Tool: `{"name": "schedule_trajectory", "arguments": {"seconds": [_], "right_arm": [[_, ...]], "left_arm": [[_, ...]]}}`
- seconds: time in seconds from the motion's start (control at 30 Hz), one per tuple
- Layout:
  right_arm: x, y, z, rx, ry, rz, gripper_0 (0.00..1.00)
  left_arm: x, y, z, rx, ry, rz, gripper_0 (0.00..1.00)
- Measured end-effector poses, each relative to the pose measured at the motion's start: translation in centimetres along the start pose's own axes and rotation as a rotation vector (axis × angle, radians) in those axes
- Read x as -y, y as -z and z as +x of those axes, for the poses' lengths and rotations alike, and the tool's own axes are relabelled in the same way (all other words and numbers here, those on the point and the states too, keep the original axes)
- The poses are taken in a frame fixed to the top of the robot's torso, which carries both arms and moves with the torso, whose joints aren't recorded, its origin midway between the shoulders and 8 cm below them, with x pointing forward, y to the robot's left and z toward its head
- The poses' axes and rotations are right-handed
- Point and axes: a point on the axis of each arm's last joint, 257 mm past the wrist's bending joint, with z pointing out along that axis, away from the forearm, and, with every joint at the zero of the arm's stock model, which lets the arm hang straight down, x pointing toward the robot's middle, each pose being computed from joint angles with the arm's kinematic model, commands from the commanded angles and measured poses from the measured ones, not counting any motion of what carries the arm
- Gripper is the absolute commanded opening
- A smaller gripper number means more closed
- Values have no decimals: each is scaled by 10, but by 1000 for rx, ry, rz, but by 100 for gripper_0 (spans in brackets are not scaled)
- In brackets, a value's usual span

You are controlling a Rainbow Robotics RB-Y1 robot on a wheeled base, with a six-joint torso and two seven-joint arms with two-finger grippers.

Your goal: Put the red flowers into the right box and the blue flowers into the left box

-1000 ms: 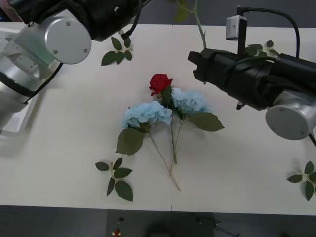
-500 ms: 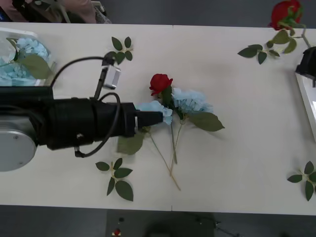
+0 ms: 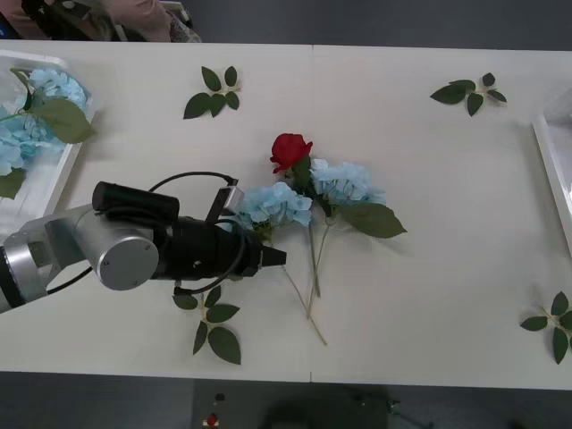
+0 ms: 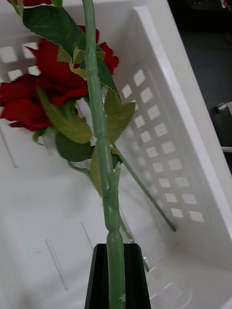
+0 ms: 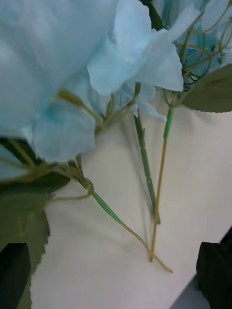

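In the middle of the front frame the left gripper (image 3: 277,256) sits low by the stem of the nearer blue hydrangea (image 3: 268,204), just under its head. The left wrist view has its black fingers (image 5: 215,270) wide apart at the two corners, nothing between them yet, with the stem (image 5: 113,217) running across the gap. My take: close on bare stem just below the head, not on the big leaf, and lift clear, because a second blue hydrangea (image 3: 347,183) and a red rose (image 3: 290,150) lie touching it with stems crossed, so they could drag along.

The left box (image 3: 55,192) at the left edge of the frame already holds blue heads (image 3: 54,88), so that's where it goes.

The right gripper (image 4: 115,277) is clamped on a rose stem (image 4: 99,140) over the right box (image 4: 164,159), with other red roses (image 4: 34,96) lying inside. The front view gives little more than that box's rim (image 3: 550,170) at the right edge. I'd just let go there
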Motion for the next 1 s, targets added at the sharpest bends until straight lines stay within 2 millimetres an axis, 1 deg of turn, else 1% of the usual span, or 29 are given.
{"name": "schedule_trajectory", "arguments": {"seconds": [0.07, 0.2, 0.27, 0.33, 0.37, 0.4, 0.43, 0.47, 0.5, 0.6, 0.7, 0.77, 0.8, 0.87, 0.9, 0.93, 1.0], "right_arm": [[13, -12, 4, 14, 8, 10, 0], [40, -37, 16, 53, 72, 69, 0], [43, -45, 28, 44, 87, 83, 4], [38, -52, 38, 32, 74, 74, 4], [35, -54, 41, 31, 70, 68, 50], [32, -56, 42, 34, 68, 62, 64], [28, -57, 42, 39, 67, 55, 67], [25, -58, 41, 50, 70, 48, 75], [22, -58, 39, 64, 77, 41, 82], [8, -62, 38, 97, 114, 16, 88], [-11, -63, 46, 87, 154, -21, 90], [-24, -61, 48, 80, 169, -52, 90], [-32, -58, 48, 79, 167, -72, 90], [-54, -49, 40, 91, 179, -132, 90], [-67, -41, 38, 97, 199, -170, 90], [-80, -33, 36, 95, 219, -206, 90], [-117, -10, 45, 42, 217, -312, 90]], "left_arm": [[-2, -5, -7, -9, -54, -28, 100], [-3, -13, -14, -87, -143, -98, 100], [0, -17, -21, -108, -180, -124, 100], [-1, -20, -26, -138, -216, -161, 100], [-2, -21, -29, -151, -232, -181, 100], [-2, -22, -31, -164, -244, -197, 100], [-3, -22, -34, -177, -256, -217, 100], [-7, -23, -35, -194, -264, -241, 100], [-10, -24, -36, -211, -266, -262, 100], [-13, -33, -41, -223, -245, -283, 100], [-19, -45, -40, -224, -210, -296, 100], [-23, -51, -42, -219, -200, -308, 100], [-22, -53, -44, -217, -198, -310, 65], [-22, -56, -52, -202, -206, -324, 11], [-24, -57, -55, -195, -215, -337, 1], [-25, -59, -58, -189, -222, -345, 0], [-27, -60, -64, -177, -233, -361, 0]]}}
